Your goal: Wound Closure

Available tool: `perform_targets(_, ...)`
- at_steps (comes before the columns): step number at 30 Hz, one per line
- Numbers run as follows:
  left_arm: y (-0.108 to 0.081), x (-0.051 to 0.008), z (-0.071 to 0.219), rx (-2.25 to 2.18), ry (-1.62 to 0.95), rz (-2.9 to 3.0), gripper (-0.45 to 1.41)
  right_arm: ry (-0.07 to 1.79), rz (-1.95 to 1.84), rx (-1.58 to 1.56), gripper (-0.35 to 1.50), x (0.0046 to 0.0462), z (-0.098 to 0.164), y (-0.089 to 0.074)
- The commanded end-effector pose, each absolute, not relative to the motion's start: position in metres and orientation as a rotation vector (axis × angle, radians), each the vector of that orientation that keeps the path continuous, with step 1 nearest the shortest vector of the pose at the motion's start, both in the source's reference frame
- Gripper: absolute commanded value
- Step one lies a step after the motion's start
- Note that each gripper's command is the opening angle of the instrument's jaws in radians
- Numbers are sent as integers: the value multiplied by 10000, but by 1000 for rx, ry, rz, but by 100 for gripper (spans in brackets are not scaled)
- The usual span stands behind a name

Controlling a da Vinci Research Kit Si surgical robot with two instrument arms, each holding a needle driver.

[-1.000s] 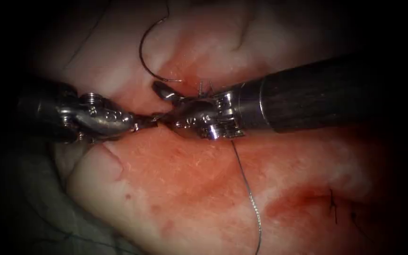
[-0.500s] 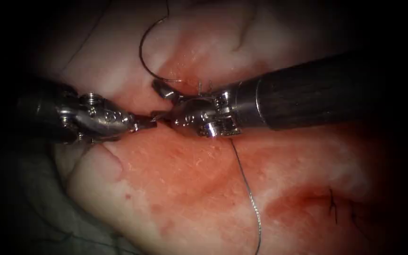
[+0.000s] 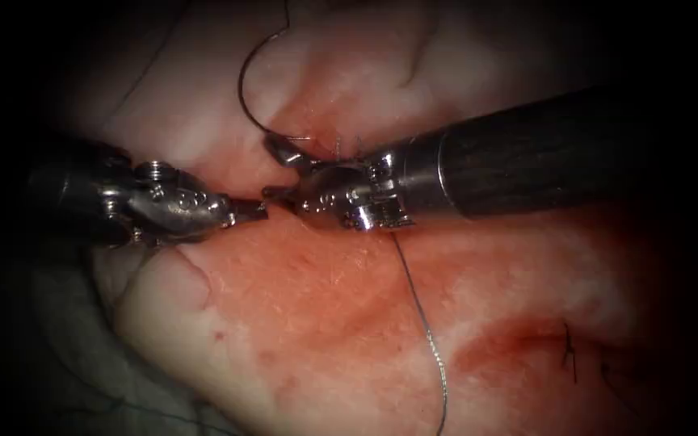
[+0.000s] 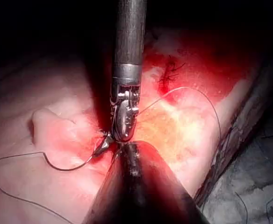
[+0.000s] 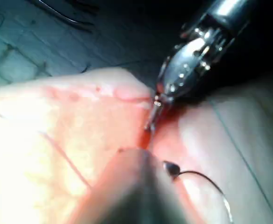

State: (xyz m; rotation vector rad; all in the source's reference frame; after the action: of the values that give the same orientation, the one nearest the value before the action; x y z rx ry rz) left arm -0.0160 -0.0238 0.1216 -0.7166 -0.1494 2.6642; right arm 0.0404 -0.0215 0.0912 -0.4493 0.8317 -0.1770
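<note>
Your right tool (image 3: 275, 169) comes in from the right edge of the endoscope frame to its centre, fingers spread wide apart with nothing clamped between them. The upper finger rests just beside one end of the needle (image 3: 241, 89). The needle lies in an arc on the tissue (image 3: 309, 323) in the upper middle of the frame, left of the cut (image 3: 314, 121), its lower end at the cut's edge (whether that end is buried in the tissue you cannot tell).

Your left tool (image 3: 256, 210) reaches in from the left, fingers together, its tip just short of the right tool's lower finger. Whether it pinches anything cannot be made out.

Thread (image 3: 422, 315) runs from under the right tool's wrist down to the bottom edge. Red fluid (image 3: 510, 339) stains the tissue at lower right, around an earlier stitch (image 3: 569, 351). Grey cloth (image 3: 42, 363) lies at lower left beside the tissue.

From the right wrist camera, the left tool's tip (image 5: 151, 119) points into the cut, and the needle (image 5: 202, 176) curves away close by.
</note>
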Motion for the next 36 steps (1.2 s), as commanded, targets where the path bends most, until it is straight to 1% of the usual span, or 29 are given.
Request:
perform_targets(1, -243, -165, 1221, -716, -152, 2664, -45, 835, -185, -427, 19, 410, 912, -223)
perform_targets(2, -243, -165, 1221, -715, -152, 2664, -45, 847, -196, -411, -32, 410, 910, -225)
perform_targets(3, -243, -165, 1221, -715, -151, 2664, -45, 882, -218, -376, -35, 410, 906, -226)
perform_targets(8, -243, -164, 1220, -718, -156, 2664, -45, 877, -240, -386, -35, 406, 897, -225)
perform_targets(12, -241, -159, 1218, -721, -162, 2665, -45, 910, -216, -426, -35, 405, 888, -219)
perform_targets(13, -239, -156, 1216, -723, -166, 2666, -45, 910, -186, -472, 68, 404, 885, -215)
perform_targets(14, -238, -153, 1215, -724, -168, 2666, -45, 898, -173, -499, 116, 403, 883, -214)
perform_targets(15, -237, -151, 1215, -725, -170, 2667, -45, 888, -137, -501, 138, 402, 881, -212)
perform_targets(16, -236, -148, 1214, -728, -176, 2667, -45, 885, -113, -497, 146, 398, 877, -210)
perform_targets(18, -234, -144, 1212, -727, -177, 2668, -45, 887, -105, -492, 148, 394, 873, -209)
perform_targets(19, -230, -136, 1211, -717, -168, 2671, -45, 897, -96, -479, 148, 382, 864, -211)
perform_targets(20, -230, -136, 1211, -717, -168, 2671, -45, 897, -96, -479, 148, 382, 864, -211)
perform_targets(22, -223, -122, 1213, -704, -152, 2679, -45, 881, -69, -479, 148, 355, 843, -217)
perform_targets(23, -223, -122, 1213, -704, -152, 2679, -45, 881, -69, -479, 148, 355, 843, -217)
perform_targets(24, -220, -113, 1217, -697, -145, 2676, -45, 878, -49, -489, 148, 339, 830, -221)
perform_targets(25, -220, -113, 1217, -697, -145, 2676, -45, 878, -49, -489, 148, 339, 830, -221)
perform_targets(26, -219, -111, 1219, -693, -141, 2677, -42, 874, -41, -490, 148, 332, 825, -222)
perform_targets(27, -214, -105, 1224, -677, -125, 2671, -33, 863, -21, -492, 148, 322, 814, -222)
perform_targets(28, -208, -100, 1229, -666, -123, 2650, -20, 872, -3, -495, 148, 319, 805, -217)
perform_targets(29, -208, -100, 1229, -666, -123, 2650, -20, 872, -3, -495, 148, 319, 805, -217)
perform_targets(30, -198, -83, 1240, -650, -108, 2635, -33, 878, 8, -499, 148, 321, 799, -213)
perform_targets(32, -196, -78, 1246, -643, -97, 2631, -32, 878, 8, -499, 148, 322, 798, -214)
perform_targets(34, -198, -71, 1262, -608, -95, 2622, -3, 884, 7, -499, 148, 327, 796, -217)
perform_targets(35, -199, -70, 1268, -592, -104, 2614, 17, 884, 8, -499, 148, 327, 795, -218)
perform_targets(36, -199, -70, 1268, -592, -104, 2614, 17, 884, 8, -499, 148, 327, 795, -218)
